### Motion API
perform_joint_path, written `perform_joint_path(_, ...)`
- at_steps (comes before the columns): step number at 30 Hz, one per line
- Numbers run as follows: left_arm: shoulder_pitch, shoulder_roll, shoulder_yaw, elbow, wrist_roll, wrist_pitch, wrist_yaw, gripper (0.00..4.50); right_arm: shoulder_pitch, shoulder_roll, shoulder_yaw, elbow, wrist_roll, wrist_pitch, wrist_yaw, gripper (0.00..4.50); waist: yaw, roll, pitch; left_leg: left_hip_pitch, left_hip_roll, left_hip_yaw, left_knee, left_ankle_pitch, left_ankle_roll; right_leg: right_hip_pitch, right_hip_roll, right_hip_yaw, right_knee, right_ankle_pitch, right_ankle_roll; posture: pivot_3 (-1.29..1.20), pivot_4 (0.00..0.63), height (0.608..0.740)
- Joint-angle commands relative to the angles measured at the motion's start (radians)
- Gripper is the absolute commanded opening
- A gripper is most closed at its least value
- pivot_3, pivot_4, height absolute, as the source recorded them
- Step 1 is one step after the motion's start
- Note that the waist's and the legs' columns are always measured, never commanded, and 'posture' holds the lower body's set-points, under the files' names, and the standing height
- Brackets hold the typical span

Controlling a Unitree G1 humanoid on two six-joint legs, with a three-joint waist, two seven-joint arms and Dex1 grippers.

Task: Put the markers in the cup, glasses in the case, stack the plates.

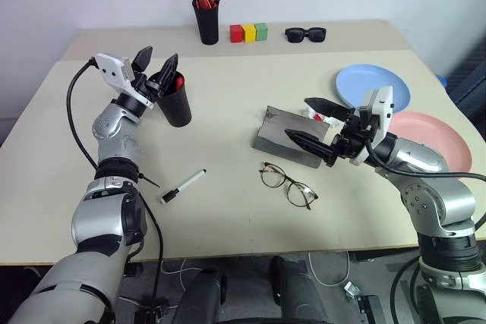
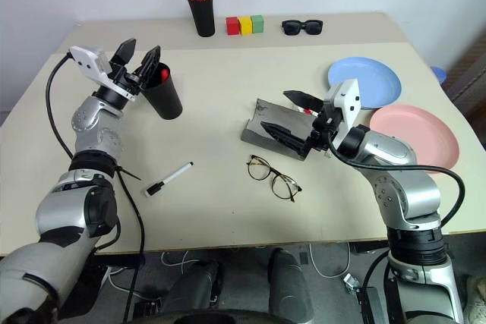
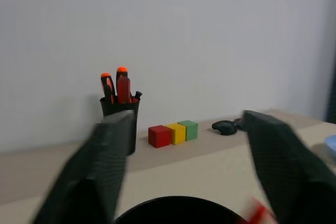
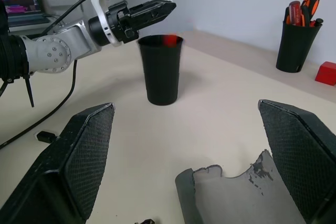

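Bench (image 1: 228, 210): pale top, carrying all the items listed below.
Cup (image 1: 174, 101): black, upright at the left of the bench; a red marker (image 1: 178, 81) shows at its rim, apparently already inside.
Left claw (image 1: 156, 61): fingers spread, poised right over the cup's mouth, pinching nothing (the red marker sits just below it).
White marker (image 1: 183, 186): black cap, lying flat on the bench nearer the front edge, well apart from the cup; not yet put away.
Glasses (image 1: 288, 184): wire-rim, lying on the bench just in front of the case; not yet cased.
Case (image 1: 288, 136): grey, mid-bench, lying open as far as can be told.
Right claw (image 1: 315, 124): fingers spread wide, hovering over the case, empty.
Plates: blue plate (image 1: 372, 86) and pink plate (image 1: 430, 140) lie side by side at the right, rims close; not stacked.
Not part of the job: pen holder (image 1: 206, 14) with orange-tipped pens, three coloured blocks (image 1: 249, 33), sunglasses (image 1: 305, 33) along the back edge.
Progress: judged about one quarter done; one marker in, leaving the white marker, the glasses and the plates.
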Motion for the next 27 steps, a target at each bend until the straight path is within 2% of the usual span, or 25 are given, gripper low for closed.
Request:
perform_joint_path(1, 0.0, 0.005, 0.016, -0.058, -0.024, -0.004, -0.021, 4.44, -0.022, -0.004, -0.011, -0.018, 0.0, -0.022, 0.007, 4.5, 0.0, 0.0, 0.0, 0.0, 0.0, 0.0, 0.0, 0.0, 0.0, 0.0, 0.0, 0.0, 0.0, 0.0, 0.0, 0.0, 0.15, 0.74)
perform_joint_path(4, 0.019, 0.005, 0.003, -0.138, -0.039, 0.056, -0.032, 4.44, -0.029, -0.002, -0.008, -0.013, -0.009, -0.027, 0.008, 4.5, 0.0, 0.0, 0.0, 0.0, 0.0, 0.0, 0.0, 0.0, 0.0, 0.0, 0.0, 0.0, 0.0, 0.0, 0.0, 0.0, 0.15, 0.74)
perform_joint_path(7, 0.111, 0.04, -0.056, -0.457, -0.106, 0.333, -0.075, 4.44, -0.026, -0.001, -0.013, -0.018, 0.003, -0.016, 0.008, 4.5, -0.003, 0.0, 0.0, 0.0, 0.0, 0.0, 0.0, 0.0, 0.0, 0.0, 0.0, 0.0, 0.0, 0.0, 0.0, 0.0, 0.15, 0.74)
perform_joint_path(9, 0.199, 0.103, -0.107, -0.708, -0.165, 0.54, -0.11, 4.44, -0.016, -0.006, -0.02, -0.026, 0.02, -0.002, 0.017, 4.5, -0.01, 0.0, 0.0, 0.0, 0.0, -0.001, -0.001, 0.0, 0.0, -0.001, 0.0, 0.0, 0.0, 0.0, 0.0, 0.0, 0.15, 0.74)
perform_joint_path(13, 0.371, 0.335, -0.138, -1.142, -0.317, 1.01, -0.091, 4.44, 0.018, -0.017, -0.025, -0.033, 0.018, -0.012, 0.041, 4.5, -0.017, 0.001, 0.0, 0.0, 0.001, -0.001, -0.003, 0.0, 0.0, -0.003, 0.0, 0.001, 0.002, 0.0, 0.0, 0.0, 0.15, 0.74)
perform_joint_path(15, 0.455, 0.43, -0.133, -1.279, -0.318, 1.114, -0.061, 4.44, 0.028, -0.018, -0.022, -0.032, 0.011, -0.018, 0.048, 4.5, -0.022, 0.002, 0.0, 0.0, 0.001, -0.001, -0.003, 0.0, 0.001, -0.003, 0.001, 0.001, 0.002, 0.0, -0.001, 0.0, 0.15, 0.74)
perform_joint_path(17, 0.551, 0.556, -0.128, -1.383, -0.399, 1.289, -0.104, 4.44, 0.032, -0.014, -0.017, -0.028, 0.007, -0.024, 0.051, 4.5, -0.026, 0.002, 0.0, 0.001, 0.001, 0.0, -0.003, 0.0, 0.001, -0.002, 0.001, 0.001, 0.003, -0.001, -0.001, 0.0, 0.15, 0.74)
perform_joint_path(19, 0.611, 0.606, -0.108, -1.442, -0.459, 1.394, -0.091, 4.44, 0.026, -0.009, -0.013, -0.024, 0.007, -0.026, 0.053, 4.5, -0.028, 0.002, 0.0, 0.001, 0.001, 0.0, -0.003, 0.0, 0.001, -0.002, 0.001, 0.001, 0.003, -0.001, -0.001, 0.0, 0.15, 0.74)
perform_joint_path(21, 0.697, 0.673, -0.146, -1.516, -0.359, 1.38, -0.056, 4.44, 0.02, -0.008, -0.011, -0.021, 0.006, -0.027, 0.054, 4.5, -0.028, 0.001, 0.001, 0.001, 0.001, -0.001, -0.003, 0.0, 0.001, -0.002, 0.001, 0.001, 0.003, -0.001, -0.001, 0.0, 0.15, 0.74)
perform_joint_path(22, 0.733, 0.694, -0.164, -1.542, -0.319, 1.361, -0.052, 4.44, 0.018, -0.007, -0.01, -0.019, 0.005, -0.028, 0.054, 4.5, -0.028, 0.001, 0.001, 0.001, 0.001, -0.001, -0.003, 0.0, 0.001, -0.001, 0.001, 0.001, 0.003, -0.001, -0.001, 0.0, 0.15, 0.74)
perform_joint_path(24, 0.74, 0.662, -0.167, -1.546, -0.382, 1.455, -0.011, 4.44, 0.015, -0.006, -0.009, -0.016, 0.003, -0.03, 0.055, 4.5, -0.024, 0.002, 0.001, 0.001, 0.001, 0.0, -0.003, 0.0, 0.001, -0.001, 0.001, 0.001, 0.002, -0.001, -0.001, 0.0, 0.15, 0.74)
perform_joint_path(27, 0.754, 0.704, -0.249, -1.574, -0.324, 1.548, 0.052, 4.44, 0.021, -0.008, -0.008, -0.012, -0.003, -0.037, 0.06, 4.5, -0.021, 0.002, 0.001, 0.001, 0.001, -0.001, -0.003, 0.0, 0.001, -0.001, 0.001, 0.001, 0.002, -0.001, -0.001, 0.0, 0.15, 0.74)
